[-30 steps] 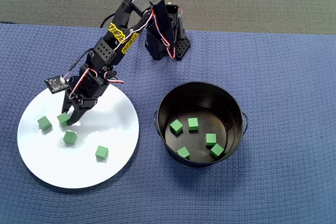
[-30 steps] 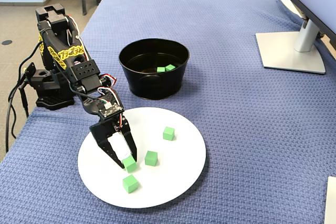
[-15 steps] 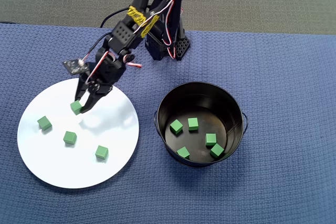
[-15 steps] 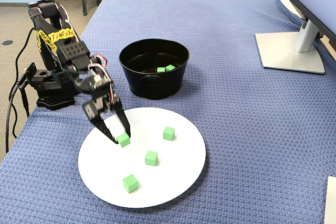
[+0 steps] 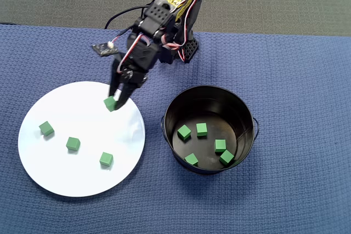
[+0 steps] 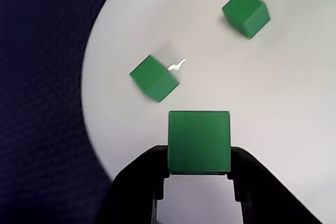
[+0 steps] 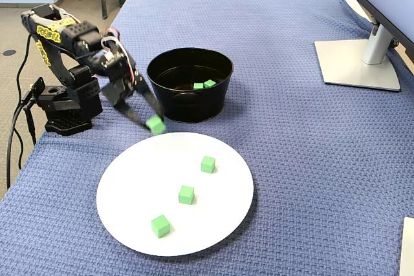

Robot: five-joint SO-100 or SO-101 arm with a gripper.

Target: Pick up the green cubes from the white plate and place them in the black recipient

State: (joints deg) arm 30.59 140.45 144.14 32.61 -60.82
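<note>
A small green cube [image 6: 199, 141] sits clamped between the two black fingers of the robot's hand [image 5: 114, 101], which is closed on the cube's sides. In the fixed view the held cube [image 7: 154, 124] is lifted clear above the far edge of a large white plate [image 7: 136, 179].

Three more green cubes lie loose on the plate. In the overhead view they form a loose row: one toward the left [image 5: 46, 129], one in the middle [image 5: 73, 144], and one lower right [image 5: 106, 159], all apart from each other.

To the right of the plate in the overhead view, close beside it but not touching, stands a round black pot [image 5: 241, 108] with small side handles. Five green cubes rest on its shiny floor: two near the middle [image 5: 184, 132] [image 5: 202, 129], two toward the right [image 5: 220, 146] [image 5: 226, 157], and one at the front [image 5: 191, 159].

Plate and pot rest on a counter covered with a blue woven cloth [image 5: 307, 80]. The black arm [image 7: 77, 37] rises from a base [image 7: 65, 111] at the cloth's edge. In the fixed view, a grey monitor stand [image 7: 359, 63] sits at the far right.
</note>
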